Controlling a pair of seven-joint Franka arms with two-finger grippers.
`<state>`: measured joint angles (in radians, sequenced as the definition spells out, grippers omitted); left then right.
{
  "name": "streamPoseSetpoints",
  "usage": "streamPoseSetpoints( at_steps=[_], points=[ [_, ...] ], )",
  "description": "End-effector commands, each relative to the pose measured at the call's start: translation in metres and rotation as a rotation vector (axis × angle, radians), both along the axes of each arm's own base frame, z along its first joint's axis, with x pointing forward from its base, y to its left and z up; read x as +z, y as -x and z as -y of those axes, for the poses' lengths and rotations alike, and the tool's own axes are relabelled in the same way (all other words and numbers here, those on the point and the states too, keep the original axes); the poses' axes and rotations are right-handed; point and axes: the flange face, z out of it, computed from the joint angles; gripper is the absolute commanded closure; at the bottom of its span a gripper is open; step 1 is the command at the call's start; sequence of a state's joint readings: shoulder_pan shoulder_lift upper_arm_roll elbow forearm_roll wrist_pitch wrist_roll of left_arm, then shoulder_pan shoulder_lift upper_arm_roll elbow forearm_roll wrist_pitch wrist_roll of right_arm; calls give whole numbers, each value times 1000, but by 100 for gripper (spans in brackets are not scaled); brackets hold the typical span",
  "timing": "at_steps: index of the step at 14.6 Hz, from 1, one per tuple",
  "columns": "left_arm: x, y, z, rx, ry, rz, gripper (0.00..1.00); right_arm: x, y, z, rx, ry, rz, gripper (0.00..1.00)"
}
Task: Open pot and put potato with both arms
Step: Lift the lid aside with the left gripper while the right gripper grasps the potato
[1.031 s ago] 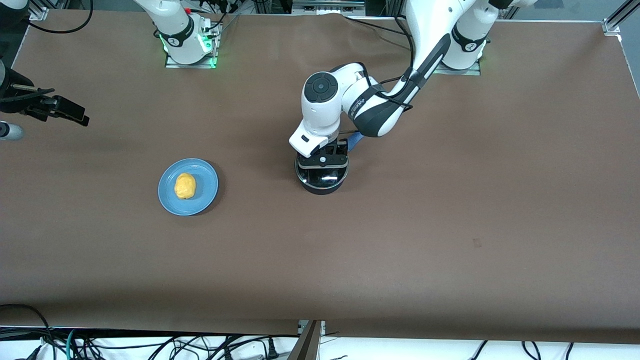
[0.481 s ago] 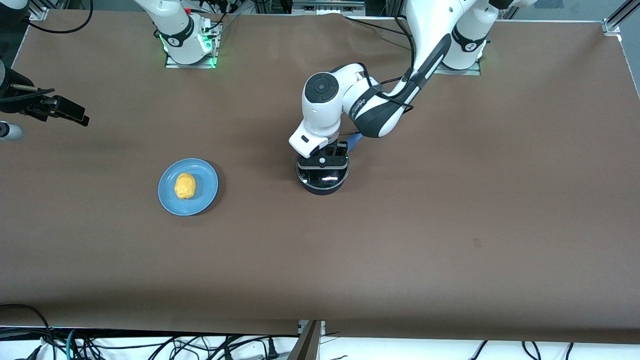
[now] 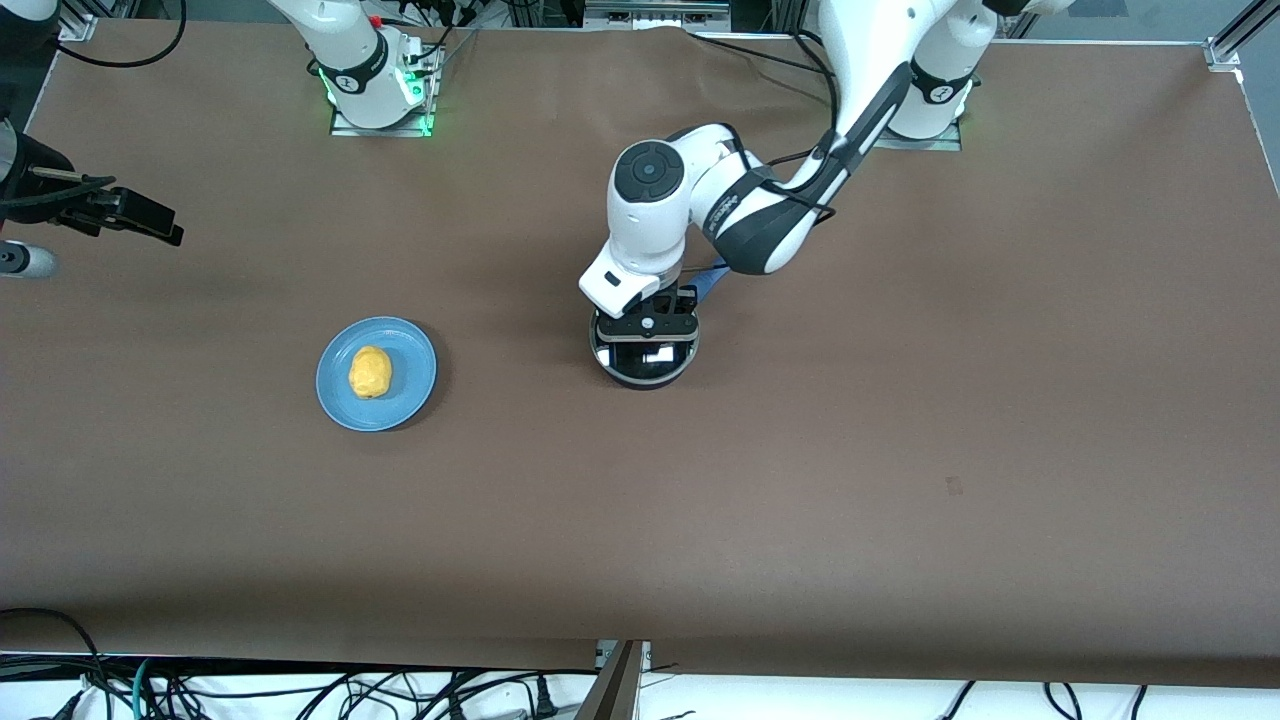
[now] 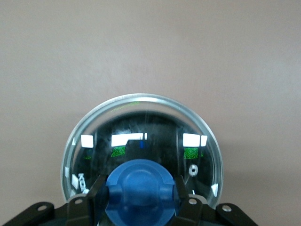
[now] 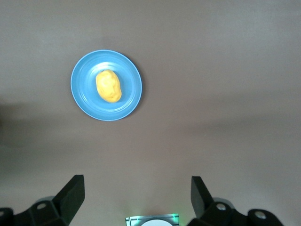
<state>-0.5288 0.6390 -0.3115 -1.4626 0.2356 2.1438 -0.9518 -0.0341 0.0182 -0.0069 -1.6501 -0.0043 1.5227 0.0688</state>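
The black pot [image 3: 645,372] stands mid-table, its blue handle [image 3: 712,280] pointing toward the arm bases. My left gripper [image 3: 645,322] is right over it, shut on the blue knob [image 4: 140,188] of the clear glass lid [image 4: 141,101]; both fingers press the knob's sides. The lid covers the pot; I cannot tell whether it still rests on the rim. The yellow-orange potato [image 3: 370,371] lies on a light-blue plate [image 3: 412,385] toward the right arm's end, and also shows in the right wrist view [image 5: 108,85]. My right gripper [image 3: 150,222] waits open and empty, high over the table's right-arm end.
The arm bases [image 3: 375,90] [image 3: 930,100] stand along the table edge farthest from the front camera. A small grey cylinder [image 3: 25,262] sits at the right arm's end. Cables [image 3: 300,690] hang below the edge nearest the front camera.
My left arm has shifted slightly and the glare on the lid has changed. The right gripper has drifted a little. The potato and plate have not moved.
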Motion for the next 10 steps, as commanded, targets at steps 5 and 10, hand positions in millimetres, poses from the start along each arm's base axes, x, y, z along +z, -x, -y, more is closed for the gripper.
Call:
streamPoseSetpoints(
  at_steps=[5,10],
  points=[
    [83,-63,-128,-143,-20,15,60,-44,-23,-27,54,-3,-41,0],
    [74,-130,-337,-411,63,-16,60,-167,-57,-82,65,23,-62,1]
  ],
)
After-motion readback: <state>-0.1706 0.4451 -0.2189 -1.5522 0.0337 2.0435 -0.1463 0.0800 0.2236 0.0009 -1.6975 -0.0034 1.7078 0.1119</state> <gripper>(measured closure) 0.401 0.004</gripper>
